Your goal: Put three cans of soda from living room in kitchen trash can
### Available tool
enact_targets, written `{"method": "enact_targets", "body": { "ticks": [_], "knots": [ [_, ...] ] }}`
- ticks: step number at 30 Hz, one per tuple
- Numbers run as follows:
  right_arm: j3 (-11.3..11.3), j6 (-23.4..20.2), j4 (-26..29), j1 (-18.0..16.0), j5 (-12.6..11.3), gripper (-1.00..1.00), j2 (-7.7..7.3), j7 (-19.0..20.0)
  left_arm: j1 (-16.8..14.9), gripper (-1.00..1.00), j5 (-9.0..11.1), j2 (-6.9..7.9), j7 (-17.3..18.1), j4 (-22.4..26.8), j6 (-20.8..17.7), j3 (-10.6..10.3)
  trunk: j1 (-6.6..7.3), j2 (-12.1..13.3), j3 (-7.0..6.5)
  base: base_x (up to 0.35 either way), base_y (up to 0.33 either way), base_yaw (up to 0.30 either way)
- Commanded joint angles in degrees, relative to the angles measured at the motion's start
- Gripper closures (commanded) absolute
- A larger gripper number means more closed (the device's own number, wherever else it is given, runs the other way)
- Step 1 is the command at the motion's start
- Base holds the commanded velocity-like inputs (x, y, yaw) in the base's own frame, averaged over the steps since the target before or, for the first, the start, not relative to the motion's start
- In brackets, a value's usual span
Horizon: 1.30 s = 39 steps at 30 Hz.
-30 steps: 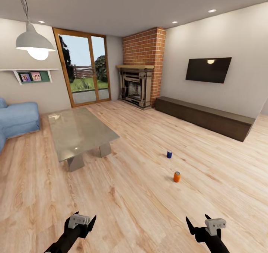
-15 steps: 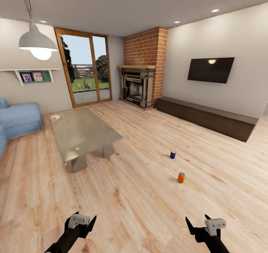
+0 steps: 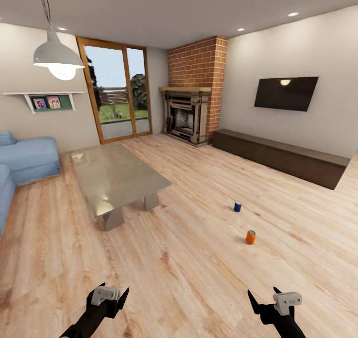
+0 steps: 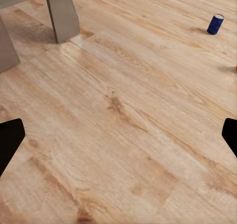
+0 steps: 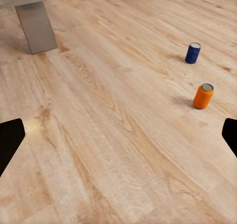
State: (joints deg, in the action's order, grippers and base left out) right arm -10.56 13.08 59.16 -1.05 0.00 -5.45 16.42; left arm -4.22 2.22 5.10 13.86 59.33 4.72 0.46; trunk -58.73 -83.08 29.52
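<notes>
Two cans of soda stand upright on the wooden floor of the living room: a dark blue can (image 3: 237, 206) (image 4: 215, 24) (image 5: 193, 53) and, nearer to me, an orange can (image 3: 250, 237) (image 5: 203, 96). Both are ahead and right of centre, well beyond my hands. My left gripper (image 3: 113, 290) (image 4: 118, 137) hangs open at the bottom left, with nothing between its fingers. My right gripper (image 3: 262, 295) (image 5: 118, 137) is open and empty too, at the bottom right, with the orange can ahead of it. The tash can and the kitchen are out of view.
A glass coffee table (image 3: 119, 176) on grey legs (image 4: 63, 14) stands ahead on the left, with a blue sofa (image 3: 27, 159) to the left of it. A brick fireplace (image 3: 191, 109), a low dark bench (image 3: 283, 156) and a wall TV (image 3: 286, 93) line the far side. Bare floor lies between me and the cans.
The whole picture has slid to the right, so the camera has turned left. The cans keep their places on the floor. Both grippers hold the same open pose.
</notes>
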Motion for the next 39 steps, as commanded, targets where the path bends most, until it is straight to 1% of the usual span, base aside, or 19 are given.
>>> {"method": "enact_targets", "body": {
  "ticks": [1, 10, 14, 23, 36, 39],
  "knots": [
    [0.0, 0.0, 0.0, 0.0, 0.0, -1.0, 0.0, 0.0, 0.0, -1.0, 0.0, 0.0, 0.0, 0.0, 0.0, 0.0, 0.0, 0.0, 0.0, 0.0, 0.04, 0.0],
    [0.0, 0.0, 0.0, 0.0, 0.0, -1.0, 0.01, 0.2, 0.0, -1.0, 0.0, 0.0, -0.1, 0.0, 0.0, 0.0, 0.0, 0.0, 0.0, 0.0, 0.021, 0.0],
    [0.0, -0.1, 0.0, 0.0, -0.1, -1.0, 0.01, 0.4, 0.0, -1.0, 0.0, 0.0, -0.1, 0.0, 0.0, 0.0, 0.0, 0.0, 0.02, 0.0, 0.144, -0.011],
    [0.0, -0.3, 0.0, 0.0, -0.1, -1.0, 0.0, 0.6, 0.0, -1.0, 0.0, 0.0, -0.1, 0.0, 0.0, 0.0, 0.0, 0.0, 0.29, 0.0, 0.269, -0.142],
    [0.0, -0.3, 0.0, 0.0, -0.2, -1.0, 0.01, 0.6, 0.0, -1.0, -0.1, 0.0, 0.0, -0.1, 0.9, -0.5, 0.0, 0.0, 0.39, 0.0, 0.311, -0.225],
    [0.0, -0.3, 0.0, 0.0, -0.2, -1.0, 0.0, 0.6, 0.0, -1.0, -0.1, 0.0, 0.0, -0.8, 1.0, -0.5, 0.0, 0.0, 0.39, 0.0, 0.316, -0.235]
  ]
}}
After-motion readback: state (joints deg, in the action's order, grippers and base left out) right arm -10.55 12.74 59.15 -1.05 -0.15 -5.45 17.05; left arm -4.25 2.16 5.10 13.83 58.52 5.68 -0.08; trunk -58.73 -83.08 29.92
